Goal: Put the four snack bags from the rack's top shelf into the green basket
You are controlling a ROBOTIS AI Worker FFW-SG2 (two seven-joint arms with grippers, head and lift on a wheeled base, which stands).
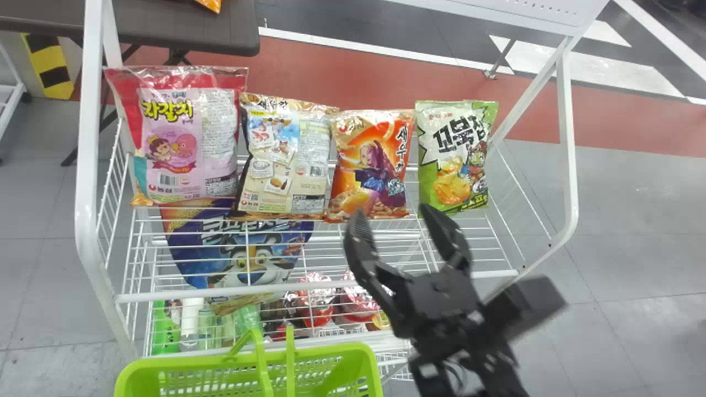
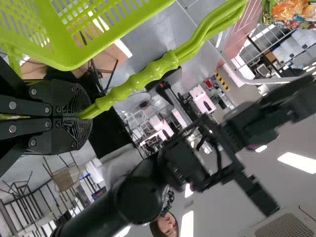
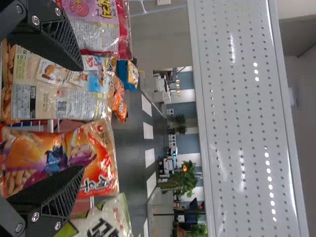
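Four snack bags stand in a row on the rack's top shelf: a pink bag (image 1: 171, 143), a beige bag (image 1: 287, 160), an orange bag (image 1: 369, 165) and a green bag (image 1: 455, 149). My right gripper (image 1: 392, 219) is open on the near side of the orange and green bags, holding nothing. From the right wrist view, my right gripper (image 3: 81, 118) has its parted fingers before the beige bag (image 3: 59, 94) and the orange bag (image 3: 74, 153). The green basket (image 1: 245, 361) is at the rack's near side. My left gripper (image 2: 79, 117) is shut on its handle (image 2: 143, 78).
The rack's white frame (image 1: 85, 165) rises beside the bags, and a perforated white panel (image 3: 242, 118) lies above them. A blue bag (image 1: 242, 248) and several packaged goods sit on lower shelves. Behind the rack stands a dark table (image 1: 187, 25).
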